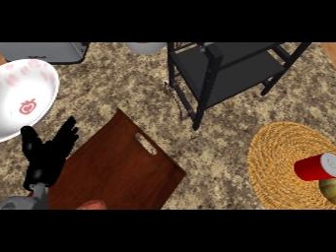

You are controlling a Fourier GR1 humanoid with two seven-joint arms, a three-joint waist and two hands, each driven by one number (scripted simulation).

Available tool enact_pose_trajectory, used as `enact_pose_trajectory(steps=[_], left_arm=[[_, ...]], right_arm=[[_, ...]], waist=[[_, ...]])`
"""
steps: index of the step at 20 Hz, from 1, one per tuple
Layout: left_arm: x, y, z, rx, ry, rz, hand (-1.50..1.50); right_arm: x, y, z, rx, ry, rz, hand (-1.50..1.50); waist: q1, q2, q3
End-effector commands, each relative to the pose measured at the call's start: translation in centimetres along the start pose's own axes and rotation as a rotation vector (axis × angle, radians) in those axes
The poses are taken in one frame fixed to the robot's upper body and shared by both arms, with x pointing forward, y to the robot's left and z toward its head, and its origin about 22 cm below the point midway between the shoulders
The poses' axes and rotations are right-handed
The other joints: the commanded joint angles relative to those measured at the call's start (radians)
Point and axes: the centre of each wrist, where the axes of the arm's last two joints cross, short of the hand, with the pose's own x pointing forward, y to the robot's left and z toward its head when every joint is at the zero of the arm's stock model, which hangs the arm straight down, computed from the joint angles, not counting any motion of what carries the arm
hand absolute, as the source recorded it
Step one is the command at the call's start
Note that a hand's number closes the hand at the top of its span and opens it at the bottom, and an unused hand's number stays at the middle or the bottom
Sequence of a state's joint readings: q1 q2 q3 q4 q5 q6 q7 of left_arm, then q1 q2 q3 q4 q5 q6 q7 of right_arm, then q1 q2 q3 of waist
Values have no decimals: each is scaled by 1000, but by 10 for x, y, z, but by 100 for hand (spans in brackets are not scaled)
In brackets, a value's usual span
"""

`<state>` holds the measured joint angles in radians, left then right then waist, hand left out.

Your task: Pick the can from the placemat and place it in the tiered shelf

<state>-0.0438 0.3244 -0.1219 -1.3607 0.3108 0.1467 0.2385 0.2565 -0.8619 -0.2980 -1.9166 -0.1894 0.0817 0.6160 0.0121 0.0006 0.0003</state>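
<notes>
Left hand (48, 150) open, fingers up, at lower left. Cutting board (119, 170) just right of it; bowl (14, 98) above; shelf (225, 74) upper right; can (318, 167) standing on placemat (286, 162) far right.

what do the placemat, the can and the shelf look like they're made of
Placemat: woven straw or wicker, judging by its golden coiled rings with a matte look.
Can: probably metal, with a glossy red side and a pale grey flat end; it stands upright.
Tiered shelf: looks like dark painted metal, with thin black bars and flat charcoal panels, though plastic is possible.
</notes>
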Motion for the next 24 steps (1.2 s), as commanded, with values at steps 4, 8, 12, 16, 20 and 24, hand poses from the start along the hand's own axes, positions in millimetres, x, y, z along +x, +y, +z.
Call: enact_pose_trajectory(steps=[4,8,12,16,20,24], left_arm=[[12,-12,-15,-2,24,-2,0],[-6,7,0,5,37,16,0],[-24,1,-3,9,38,7,0],[10,-5,3,23,33,23,0],[-6,23,1,17,24,9,0],[-7,-3,-1,4,24,-3,0]], right_arm=[[40,20,-16,69,126,107,-150],[8,64,-13,96,101,153,-150],[16,58,-20,92,207,207,-150],[22,63,-11,42,222,211,-150],[9,91,-25,38,225,241,-150],[15,97,-10,28,211,208,-150]], waist=[[-1,3,-1],[-12,-1,0],[-12,0,-1],[-14,-2,0],[-12,-1,0],[-14,-2,0]])
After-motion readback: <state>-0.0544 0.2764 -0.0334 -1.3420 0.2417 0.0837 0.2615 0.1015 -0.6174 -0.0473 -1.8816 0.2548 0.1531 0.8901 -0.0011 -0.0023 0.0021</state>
